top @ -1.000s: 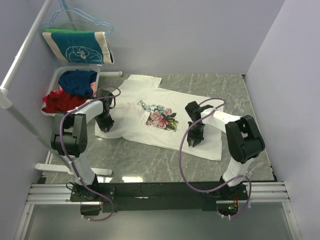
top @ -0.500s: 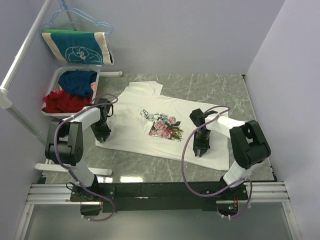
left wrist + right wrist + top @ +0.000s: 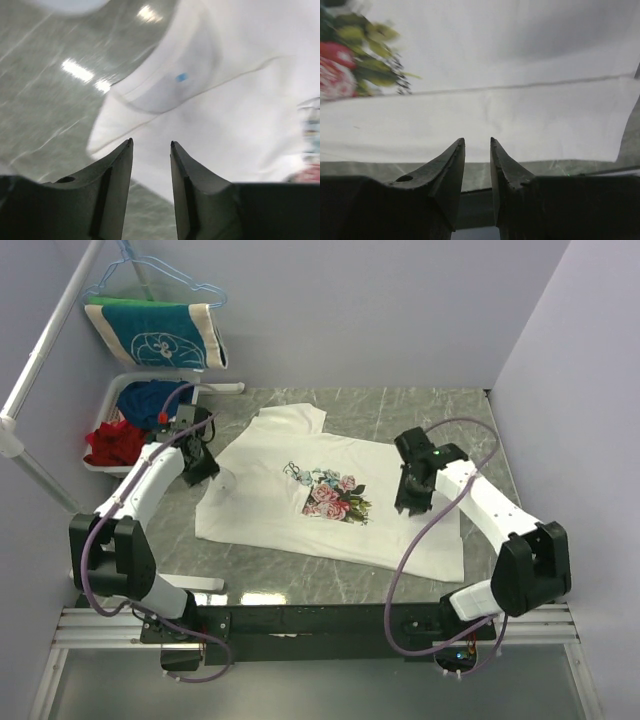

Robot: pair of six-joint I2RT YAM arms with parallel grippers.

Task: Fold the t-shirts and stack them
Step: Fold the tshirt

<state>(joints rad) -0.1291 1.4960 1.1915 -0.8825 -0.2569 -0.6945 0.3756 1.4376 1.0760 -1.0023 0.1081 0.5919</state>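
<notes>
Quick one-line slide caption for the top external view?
Left gripper and right gripper poised, slightly open, above opposite sides of the flower-print t-shirt spread print-up on the marble table.

A grey-green, marble-patterned tabletop (image 3: 420,410) fills the floor of the scene, its polished surface throwing back bright streaks of light (clearest in the left wrist view). Pale lavender wall panels (image 3: 380,310) close it in at the back and on the right. At the far left corner sits a white plastic basket (image 3: 150,377). Above it, a light-blue wire hanger (image 3: 172,276) carries a teal and cream cloth with a white-line drawing (image 3: 150,335). A white round pole (image 3: 48,335) slants across the left side. Along the near edge runs a black base plate (image 3: 320,625) backed by aluminium rails.
</notes>
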